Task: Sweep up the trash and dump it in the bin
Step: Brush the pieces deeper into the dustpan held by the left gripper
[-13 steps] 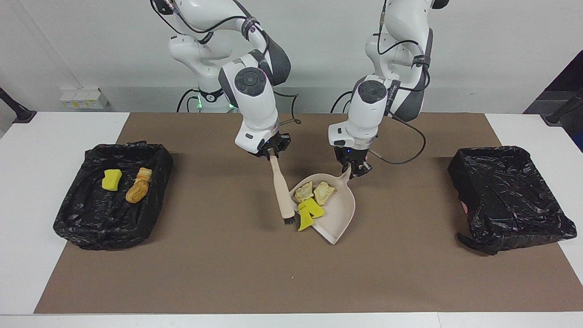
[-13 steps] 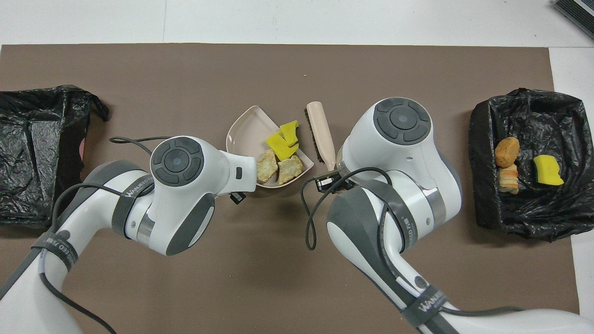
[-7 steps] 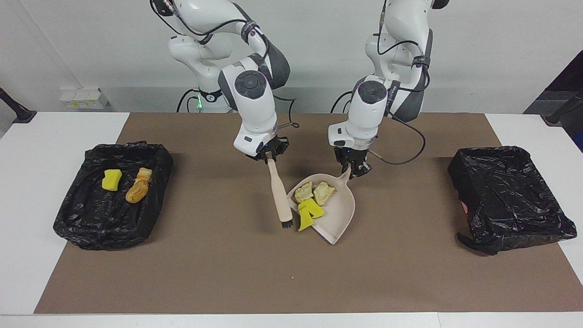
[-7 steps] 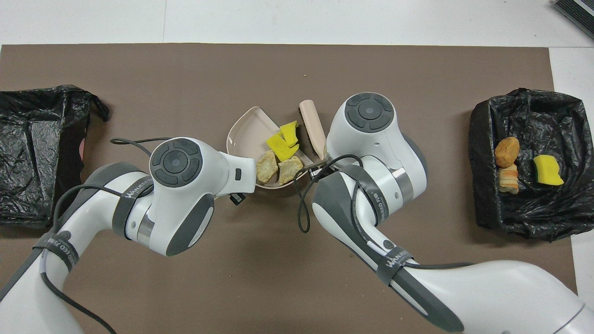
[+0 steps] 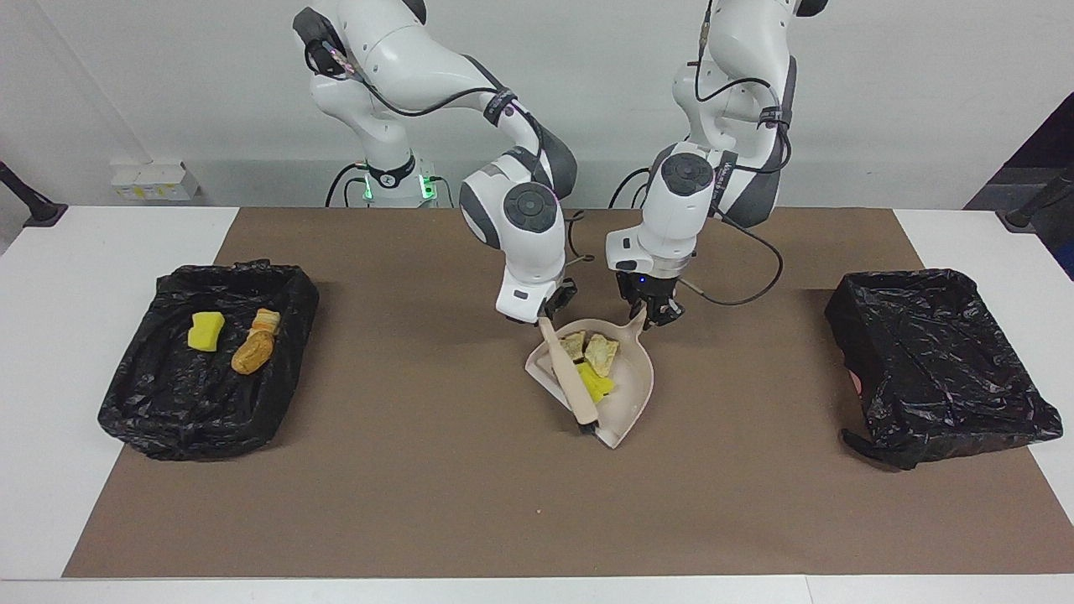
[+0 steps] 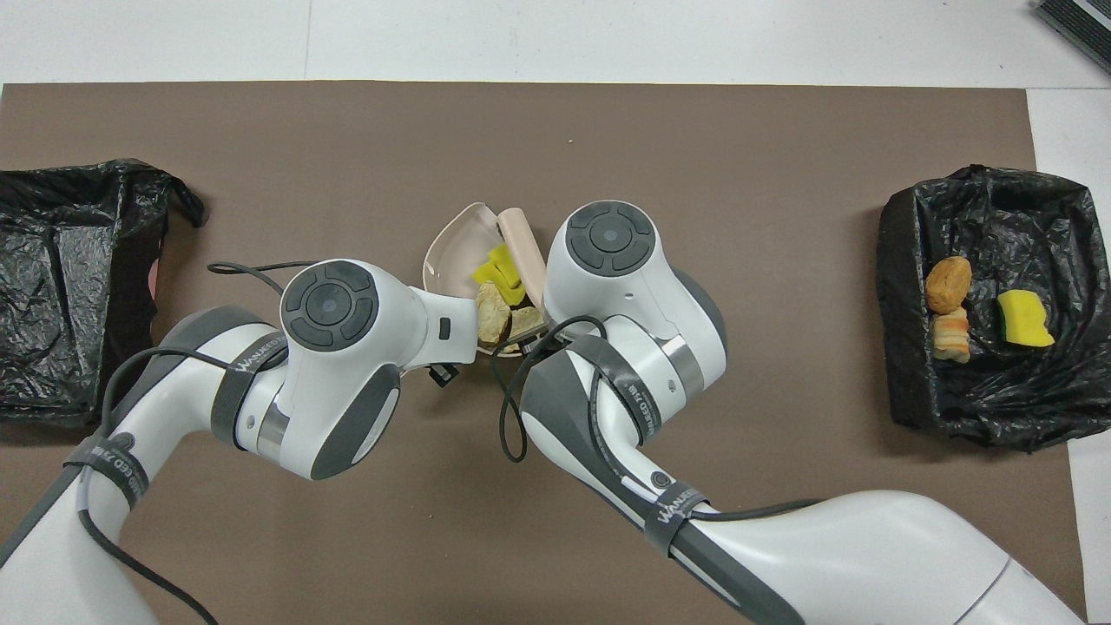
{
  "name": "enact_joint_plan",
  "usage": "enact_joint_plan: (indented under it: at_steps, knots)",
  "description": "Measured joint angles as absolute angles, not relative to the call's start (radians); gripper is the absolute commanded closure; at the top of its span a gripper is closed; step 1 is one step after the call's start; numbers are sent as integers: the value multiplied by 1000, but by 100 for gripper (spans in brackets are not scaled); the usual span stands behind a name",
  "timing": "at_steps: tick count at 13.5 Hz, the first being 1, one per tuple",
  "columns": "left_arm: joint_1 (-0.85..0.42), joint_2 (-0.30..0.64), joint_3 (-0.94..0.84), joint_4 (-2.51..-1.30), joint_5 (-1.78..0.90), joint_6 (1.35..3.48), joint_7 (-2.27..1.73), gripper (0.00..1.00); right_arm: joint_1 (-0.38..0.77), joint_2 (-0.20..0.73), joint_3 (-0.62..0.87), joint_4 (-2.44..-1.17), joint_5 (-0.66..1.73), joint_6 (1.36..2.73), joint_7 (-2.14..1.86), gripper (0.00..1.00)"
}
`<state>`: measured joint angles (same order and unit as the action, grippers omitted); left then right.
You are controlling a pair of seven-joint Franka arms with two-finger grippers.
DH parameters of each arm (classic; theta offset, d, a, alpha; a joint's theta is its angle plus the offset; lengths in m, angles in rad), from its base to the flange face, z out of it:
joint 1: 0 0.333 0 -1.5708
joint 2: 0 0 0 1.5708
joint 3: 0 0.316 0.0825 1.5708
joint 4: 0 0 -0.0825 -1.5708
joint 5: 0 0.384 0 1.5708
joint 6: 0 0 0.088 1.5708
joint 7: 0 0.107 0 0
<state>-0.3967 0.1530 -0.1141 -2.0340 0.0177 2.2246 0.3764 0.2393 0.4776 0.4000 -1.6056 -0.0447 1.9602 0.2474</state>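
We have the dustpan [image 5: 625, 394] near the middle of the bench [image 5: 436, 503], with four of the trash scraps [image 5: 592, 361] in its tray: two tan bread-like lumps toward the handle end and two yellow sponge chunks just beside them. The left gripper [image 5: 657, 312] is closed on the dustpan's handle. The right gripper [image 5: 544, 317] is closed on the top of the brush [image 5: 572, 382], which lies slanted across the pan's mouth with its bristle end at the pan's lip. Three more scraps already sit in the lined bin [image 5: 210, 356] at the right arm's end of the bench; the other lined bin [image 5: 940, 361] at the left arm's end looks empty.

We judge these scraps to be very light and soft, the sponge springy and the bread crumbly, so they will slide or bounce at a small tilt. We would not pinch them. The hold belongs on the stiff plastic handle, keeping the tray level or tipped back toward the handle during the carry. The pan looks rigid and smooth, so a slow tip over a bin should empty it.
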Motion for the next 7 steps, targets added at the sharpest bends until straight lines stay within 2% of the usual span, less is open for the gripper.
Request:
enact_joint_plan:
  at_steps: [7]
  knots:
    - [-348, 148, -113, -2032, -23, 2227, 387, 100, 240, 478, 405, -1598, -23, 1983, 243, 100]
